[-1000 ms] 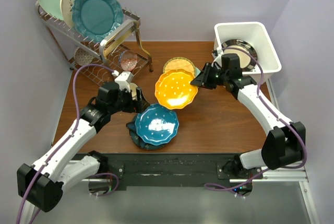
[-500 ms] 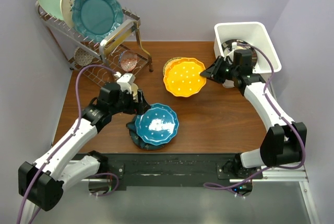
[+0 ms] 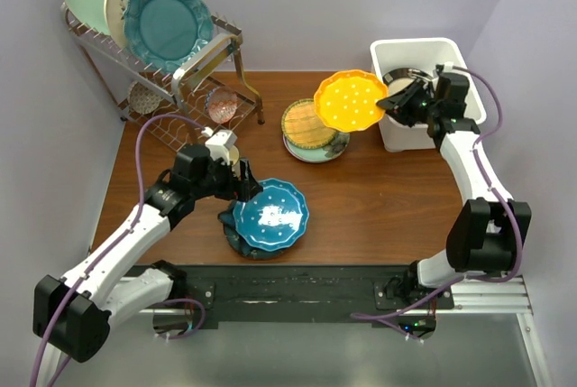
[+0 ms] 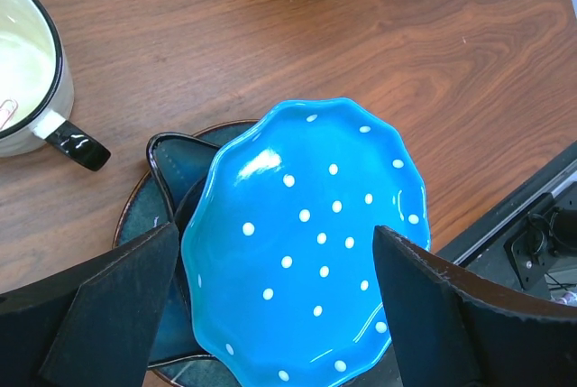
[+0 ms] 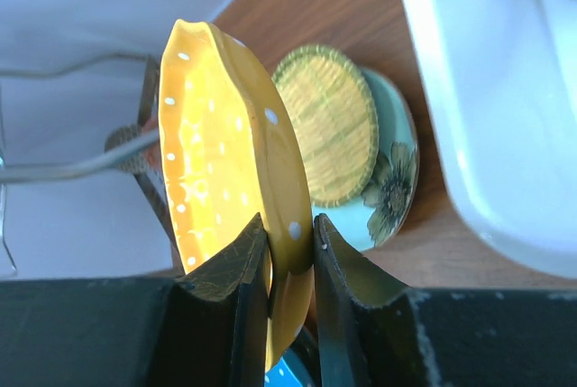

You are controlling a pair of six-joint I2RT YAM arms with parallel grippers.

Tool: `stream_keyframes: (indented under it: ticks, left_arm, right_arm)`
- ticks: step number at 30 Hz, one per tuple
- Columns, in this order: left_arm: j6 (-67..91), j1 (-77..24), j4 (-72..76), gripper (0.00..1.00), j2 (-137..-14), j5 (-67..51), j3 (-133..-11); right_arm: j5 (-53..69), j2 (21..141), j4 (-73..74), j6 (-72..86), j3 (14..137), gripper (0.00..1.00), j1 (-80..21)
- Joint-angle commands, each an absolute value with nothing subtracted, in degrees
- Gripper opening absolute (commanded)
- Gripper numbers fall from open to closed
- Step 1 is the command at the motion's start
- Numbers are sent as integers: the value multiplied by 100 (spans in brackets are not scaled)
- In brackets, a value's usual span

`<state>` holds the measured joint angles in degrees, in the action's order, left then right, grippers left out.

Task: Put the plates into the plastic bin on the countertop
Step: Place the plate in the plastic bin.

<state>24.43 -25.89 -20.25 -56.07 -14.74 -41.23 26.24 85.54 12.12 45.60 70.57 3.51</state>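
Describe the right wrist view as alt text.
The right gripper pinches the rim of an orange dotted plate, held on edge. Beyond it, a yellow lattice plate lies on a pale green plate, beside the white bin.

Orange plate — aloft beside bin

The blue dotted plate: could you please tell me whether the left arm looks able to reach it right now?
Probably yes. The open left pincer hovers just over the blue dotted plate, which tops its stack with nothing lying on it.
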Motion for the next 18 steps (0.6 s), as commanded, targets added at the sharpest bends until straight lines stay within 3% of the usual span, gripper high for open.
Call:
stream_keyframes:
  ticks: [1,18]
  left_arm:
    - [2417,-2602,-1679,93,-5581,-1635,-4043]
    - [2549,-2610,-1424,93,-5607,-1942,-3911]
  right_arm:
    - [2892,8315,281,5097,7611,0,580]
    - [2751,8358,70,5563,7532,0,1704]
